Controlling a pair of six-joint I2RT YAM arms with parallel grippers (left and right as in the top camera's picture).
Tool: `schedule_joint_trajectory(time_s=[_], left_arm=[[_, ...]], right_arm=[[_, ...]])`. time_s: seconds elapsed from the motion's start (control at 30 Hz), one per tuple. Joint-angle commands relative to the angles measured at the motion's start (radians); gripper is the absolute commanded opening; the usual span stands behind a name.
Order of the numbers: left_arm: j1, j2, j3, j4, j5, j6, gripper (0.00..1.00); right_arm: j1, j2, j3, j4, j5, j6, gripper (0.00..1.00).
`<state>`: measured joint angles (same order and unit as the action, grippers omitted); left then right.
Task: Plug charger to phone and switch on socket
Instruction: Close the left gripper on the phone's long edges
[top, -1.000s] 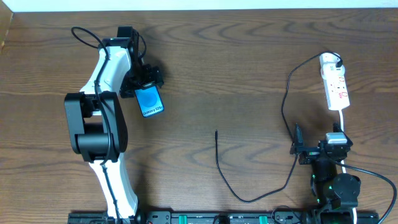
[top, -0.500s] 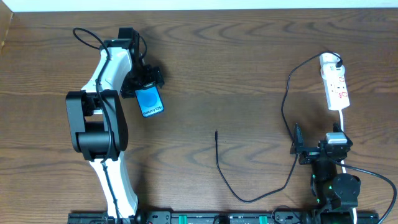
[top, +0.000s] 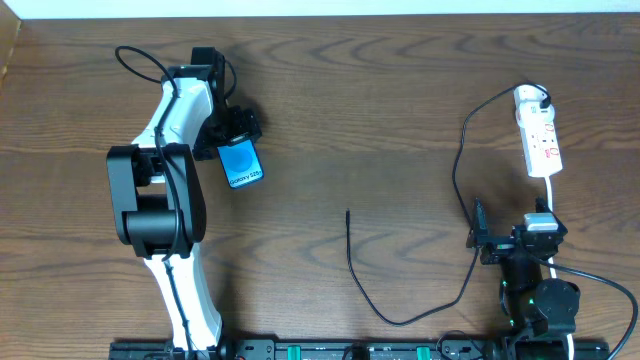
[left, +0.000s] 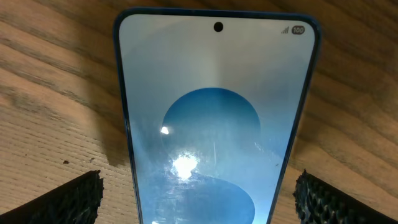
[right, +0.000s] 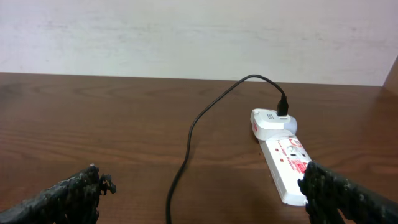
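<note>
Cable, thin and limp: the charger (top: 349, 240) should weigh next to nothing, so pinch just behind its stiff plug tip (top: 348, 213) near centre. At five o'clock the right gripper (top: 515, 238) gapes, holding nothing. At ten o'clock the slick, glassy phone (top: 241, 163) lies flat between the left gripper's (top: 236, 140) spread fingers (left: 74, 199). The socket (top: 540, 140) sits at two o'clock.

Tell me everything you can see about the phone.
The phone is a slim rectangle with rounded corners, glossy like glass. Its screen is lit blue, with paler circles, dark Galaxy S25 lettering and a punch-hole camera near one end. It lies flat, face up and slightly askew, on the left half of the wooden table. The open left claw straddles it, fingers clear of its edges. The charger lies apart, not plugged into the phone.
</note>
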<state>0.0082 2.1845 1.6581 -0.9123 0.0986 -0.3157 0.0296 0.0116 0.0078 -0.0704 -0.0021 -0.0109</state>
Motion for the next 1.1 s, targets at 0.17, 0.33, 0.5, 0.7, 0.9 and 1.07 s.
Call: schedule_joint_trajectory(time_s=[0.17, 0.33, 0.5, 0.7, 0.9, 1.07], left_arm=[[-0.006, 0.018, -0.014, 0.002, -0.015, -0.016, 0.98], [-0.028, 0.018, -0.014, 0.012, -0.024, -0.016, 0.98], [-0.032, 0.018, -0.014, 0.013, -0.048, -0.016, 0.98], [-0.031, 0.019, -0.014, 0.013, -0.048, -0.016, 0.98], [-0.021, 0.019, -0.014, 0.013, -0.051, -0.054, 0.98], [-0.018, 0.019, -0.014, 0.013, -0.051, -0.064, 0.98]], right_arm=[[0.005, -0.006, -0.003, -0.003, 0.011, 0.006, 0.99], [0.005, -0.006, -0.003, -0.003, 0.011, 0.006, 0.99], [0.005, -0.006, -0.003, -0.003, 0.011, 0.006, 0.99], [0.005, -0.006, -0.003, -0.003, 0.011, 0.006, 0.99], [0.005, -0.006, -0.003, -0.003, 0.011, 0.006, 0.99], [0.005, -0.006, -0.003, -0.003, 0.011, 0.006, 0.99]])
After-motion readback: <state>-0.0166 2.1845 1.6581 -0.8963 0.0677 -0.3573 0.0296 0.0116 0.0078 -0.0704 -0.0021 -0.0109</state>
